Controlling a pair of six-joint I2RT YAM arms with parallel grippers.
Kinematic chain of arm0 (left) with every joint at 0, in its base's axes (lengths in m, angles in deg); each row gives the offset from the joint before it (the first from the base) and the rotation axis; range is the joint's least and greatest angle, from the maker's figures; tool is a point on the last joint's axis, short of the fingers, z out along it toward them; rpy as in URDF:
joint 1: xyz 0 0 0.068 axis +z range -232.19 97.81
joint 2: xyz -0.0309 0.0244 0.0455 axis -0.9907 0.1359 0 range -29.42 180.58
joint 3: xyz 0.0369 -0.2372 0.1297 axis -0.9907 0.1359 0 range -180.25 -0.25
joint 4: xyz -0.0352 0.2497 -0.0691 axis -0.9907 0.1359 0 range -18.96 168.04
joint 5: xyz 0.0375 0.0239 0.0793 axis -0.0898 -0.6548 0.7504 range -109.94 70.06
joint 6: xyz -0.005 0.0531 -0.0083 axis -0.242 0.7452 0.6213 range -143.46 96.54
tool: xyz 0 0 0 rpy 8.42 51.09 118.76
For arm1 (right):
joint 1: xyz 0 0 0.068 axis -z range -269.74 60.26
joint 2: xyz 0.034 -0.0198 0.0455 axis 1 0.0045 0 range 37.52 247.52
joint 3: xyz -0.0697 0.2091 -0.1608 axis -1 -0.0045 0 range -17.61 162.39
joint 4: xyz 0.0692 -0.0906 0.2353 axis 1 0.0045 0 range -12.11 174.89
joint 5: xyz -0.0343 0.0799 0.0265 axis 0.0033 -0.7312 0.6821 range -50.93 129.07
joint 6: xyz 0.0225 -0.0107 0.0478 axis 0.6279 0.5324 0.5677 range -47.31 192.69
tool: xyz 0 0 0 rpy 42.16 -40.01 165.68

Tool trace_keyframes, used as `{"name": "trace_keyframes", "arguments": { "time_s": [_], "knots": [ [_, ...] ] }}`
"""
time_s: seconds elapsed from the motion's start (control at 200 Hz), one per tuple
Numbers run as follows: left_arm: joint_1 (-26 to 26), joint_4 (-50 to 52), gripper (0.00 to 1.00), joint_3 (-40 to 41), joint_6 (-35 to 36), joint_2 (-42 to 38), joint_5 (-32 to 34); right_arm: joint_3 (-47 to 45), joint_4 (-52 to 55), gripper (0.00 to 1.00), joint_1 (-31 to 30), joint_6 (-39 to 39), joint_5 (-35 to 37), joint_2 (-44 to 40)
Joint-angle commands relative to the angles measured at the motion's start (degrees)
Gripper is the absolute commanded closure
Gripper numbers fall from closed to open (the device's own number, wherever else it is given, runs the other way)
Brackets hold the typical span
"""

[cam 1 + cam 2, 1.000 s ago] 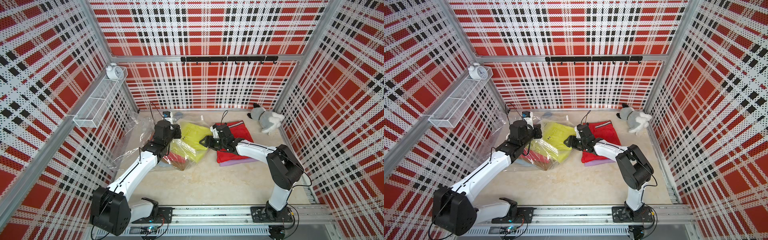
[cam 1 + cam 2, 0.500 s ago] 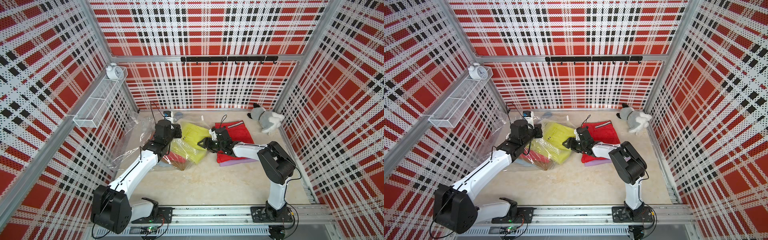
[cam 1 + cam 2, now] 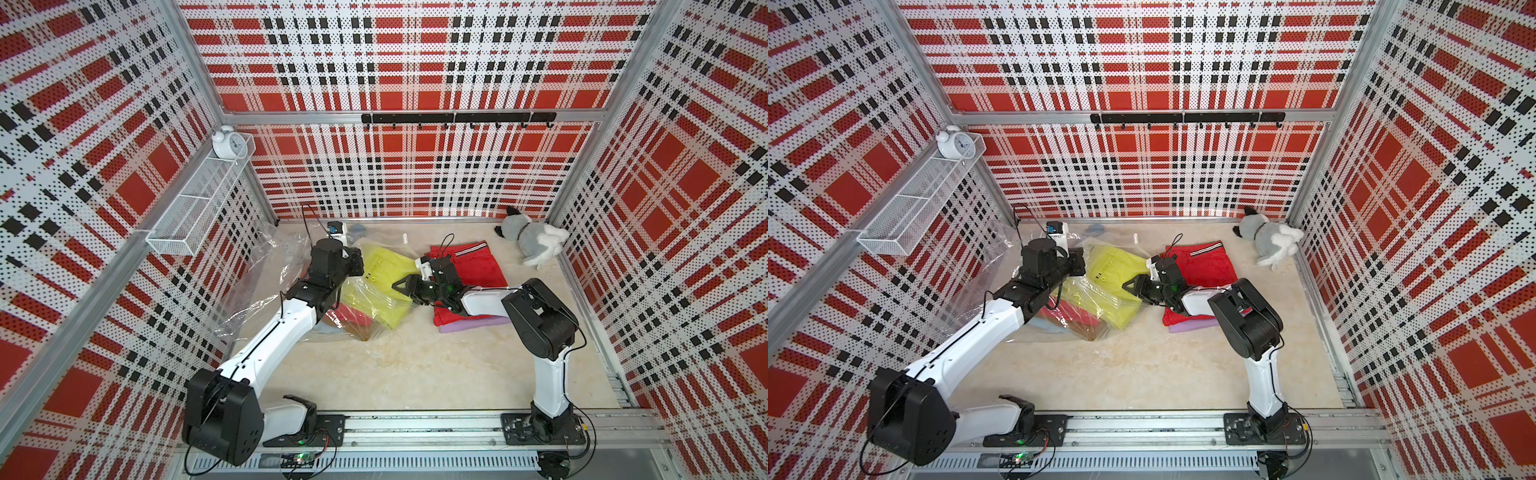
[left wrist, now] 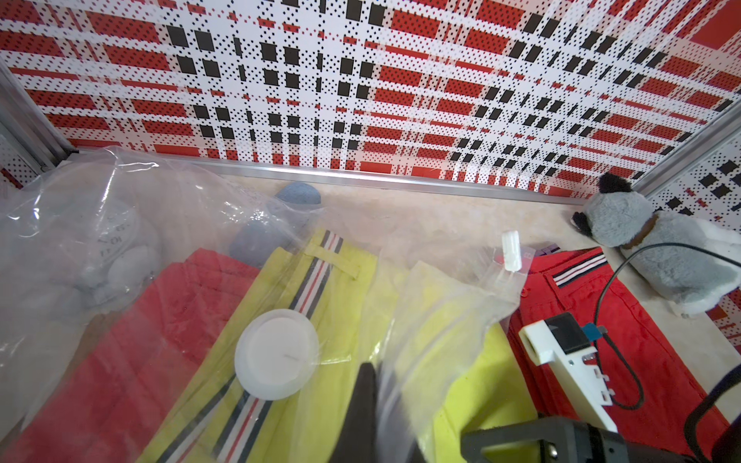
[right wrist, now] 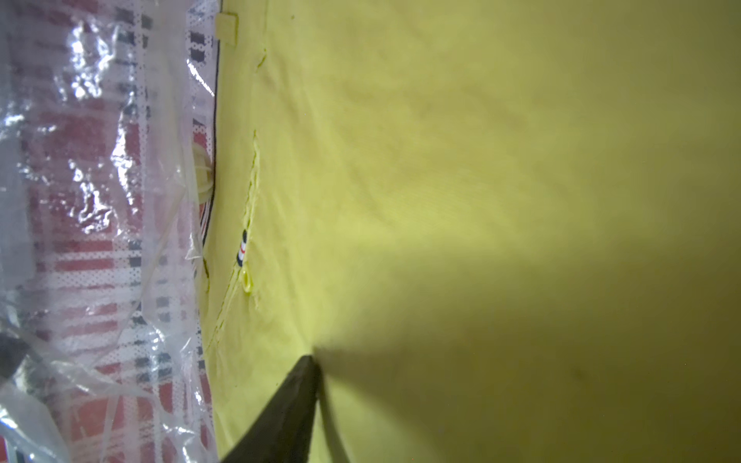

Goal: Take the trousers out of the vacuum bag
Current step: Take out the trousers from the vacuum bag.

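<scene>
While lying partly inside the vacuum bag (image 3: pixel 257 266), about to be pinched at a bare edge between the closing jaws of the right gripper (image 3: pixel 397 285): yellow-green trousers (image 3: pixel 384 264). Gripped tight by the left gripper (image 4: pixel 367 381): the bag's film (white valve cap (image 4: pixel 276 356) just beside). Outside the bag: red trousers (image 3: pixel 478 266) stacked on lilac trousers (image 3: pixel 473 326).

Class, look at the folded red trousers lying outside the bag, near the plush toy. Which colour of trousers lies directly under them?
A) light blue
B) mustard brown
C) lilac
C: the edge of a lilac pair sticks out from under the red pair in both top views.
</scene>
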Motion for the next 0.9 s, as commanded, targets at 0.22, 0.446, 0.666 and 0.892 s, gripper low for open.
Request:
{"name": "trace_keyframes", "arguments": {
  "time_s": [0.22, 0.446, 0.666, 0.892],
  "knots": [
    [-0.2, -0.4, 1.0, -1.5, 0.0, 0.1, 1.5, 0.5, -5.5, 1.0, -0.3, -1.4, -2.9, -1.6],
    [-0.2, -0.5, 1.0, -0.7, 0.2, -0.2, 1.8, 4.9, 7.7, 1.0, -0.3, -11.1, -1.8, -7.4],
    [-0.1, -1.2, 1.0, 0.4, 0.4, -0.7, 2.5, 13.5, 25.5, 1.0, -0.3, -22.2, 0.4, -13.5],
    [0.1, -2.2, 1.0, 1.3, 0.3, -0.6, 2.4, 19.9, 36.5, 1.0, 0.4, -29.0, -0.4, -18.2]
  ]
}}
